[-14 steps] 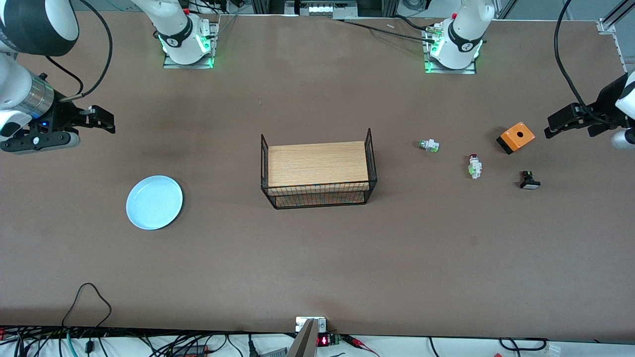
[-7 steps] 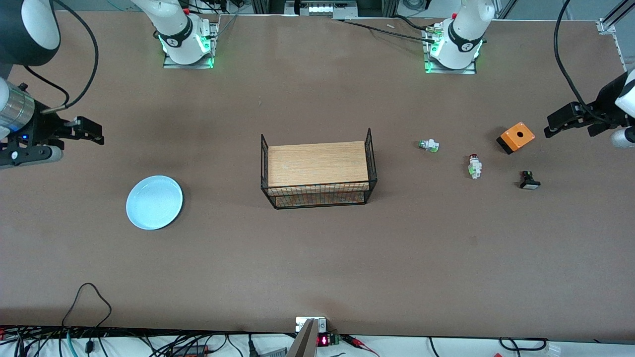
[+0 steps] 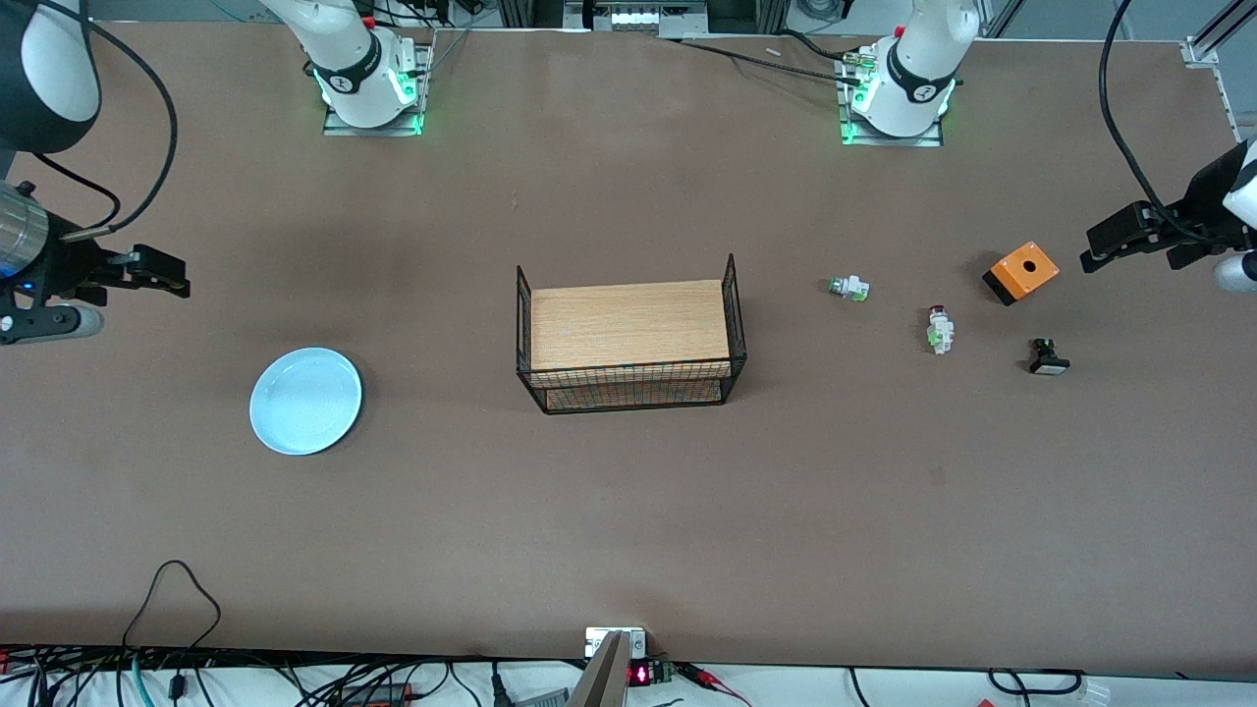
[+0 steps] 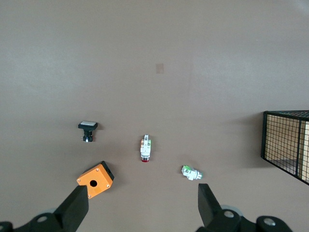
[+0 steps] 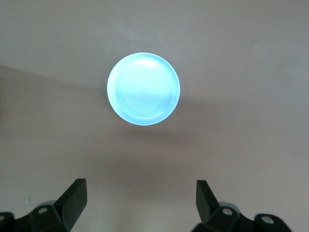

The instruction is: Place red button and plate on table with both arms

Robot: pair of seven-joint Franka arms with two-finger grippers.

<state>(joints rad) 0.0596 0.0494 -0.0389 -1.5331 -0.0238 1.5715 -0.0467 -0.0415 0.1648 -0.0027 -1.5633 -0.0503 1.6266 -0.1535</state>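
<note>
Both task items are seen resting on the table (image 3: 628, 520), so the placing looks done, judged from the layout alone

Left tool (image 4: 140, 212): released, fingers spread wide, nothing held. It is held up in the air over the table at the left arm's end. The red button (image 3: 940, 329) lies on its side on the table, well apart from this tool and toward the table's middle from it, with bare table all around it. In the left wrist view the red button (image 4: 145, 149) is framed roughly between the two fingers (image 4: 73, 209) but well clear of them, which fits a tool lifted away from a dropped part, not one lined up to grasp

Near the red button: orange box (image 3: 1021, 272), the closest item to the left tool; black button (image 3: 1048, 357); green-capped part (image 3: 848, 288), farther from the tool than the red button is. No contact is seen between any of them

Right tool (image 5: 140, 208): released as well, fingers wide, empty. It is held over the table at the right arm's end. The plate (image 3: 305, 401) lies flat on the table, near this tool but clear of it, and is centred in the right wrist view (image 5: 143, 89); flat seating suggests no risk of rocking

Wire basket (image 3: 629, 346) stands mid-table between the two groups, wooden floor bare as far as can be seen

Neither arm is judged to be mid-grasp; the left appears to be waiting, the right is moving
</note>
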